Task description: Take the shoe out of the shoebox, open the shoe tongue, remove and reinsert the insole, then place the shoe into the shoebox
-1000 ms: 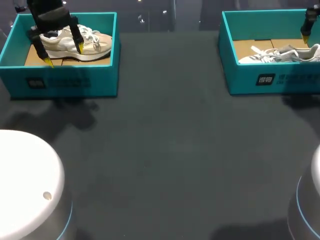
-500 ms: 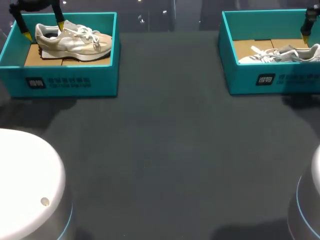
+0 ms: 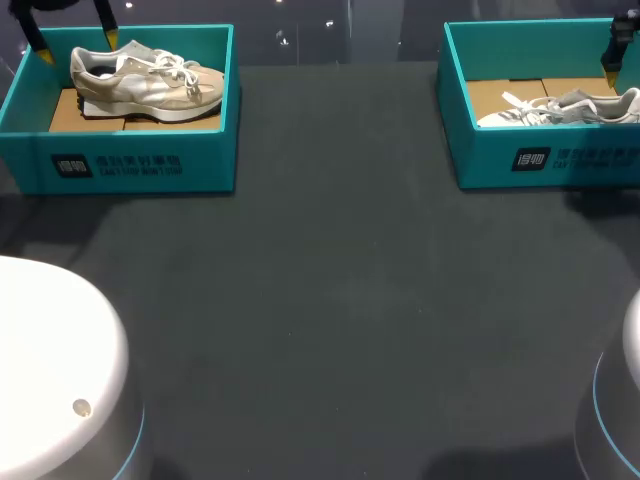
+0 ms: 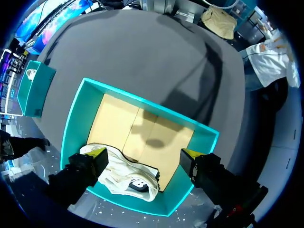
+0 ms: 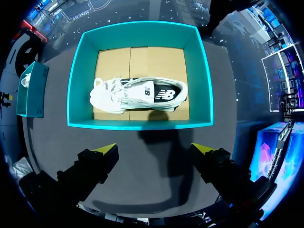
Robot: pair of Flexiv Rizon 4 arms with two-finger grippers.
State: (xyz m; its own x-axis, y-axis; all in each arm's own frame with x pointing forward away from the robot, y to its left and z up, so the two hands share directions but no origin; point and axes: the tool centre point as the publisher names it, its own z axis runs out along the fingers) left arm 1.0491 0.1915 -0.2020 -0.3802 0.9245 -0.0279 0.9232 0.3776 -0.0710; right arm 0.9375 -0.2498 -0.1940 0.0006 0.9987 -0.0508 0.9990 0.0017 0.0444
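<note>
Both grippers spread wide, holding nothing

The left gripper hangs over the heel end of the beige shoe, its fingers wide apart and gripping nothing. The shoe lies inside the left shoebox. The right gripper, equally wide, has the right shoebox ahead of it, with a white shoe inside.

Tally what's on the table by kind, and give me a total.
Shoeboxes: 2, the left shoebox and the right shoebox.
Shoes: 2, the beige shoe in the left shoebox and the white shoe in the right shoebox.
Total: 4.
</note>
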